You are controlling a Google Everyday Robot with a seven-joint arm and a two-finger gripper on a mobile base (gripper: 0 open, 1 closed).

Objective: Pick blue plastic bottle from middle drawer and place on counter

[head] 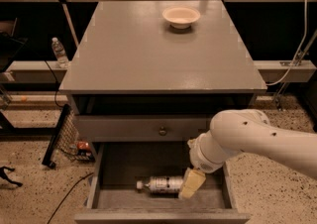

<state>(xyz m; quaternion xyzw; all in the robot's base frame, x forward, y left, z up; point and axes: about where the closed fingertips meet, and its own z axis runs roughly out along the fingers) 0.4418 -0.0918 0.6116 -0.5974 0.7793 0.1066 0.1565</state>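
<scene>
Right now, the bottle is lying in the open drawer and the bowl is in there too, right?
No. The camera view shows the bowl on the counter. The bottle does lie in the open drawer, with the gripper at its bottom end.

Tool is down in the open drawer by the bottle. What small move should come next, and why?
Probably ease the tool slightly left and lower, to centre it over the blue plastic bottle. The bottle lies on its side on the floor of the middle drawer, cap pointing left. The tool sits at the bottle's right end rather than over its middle.
</scene>
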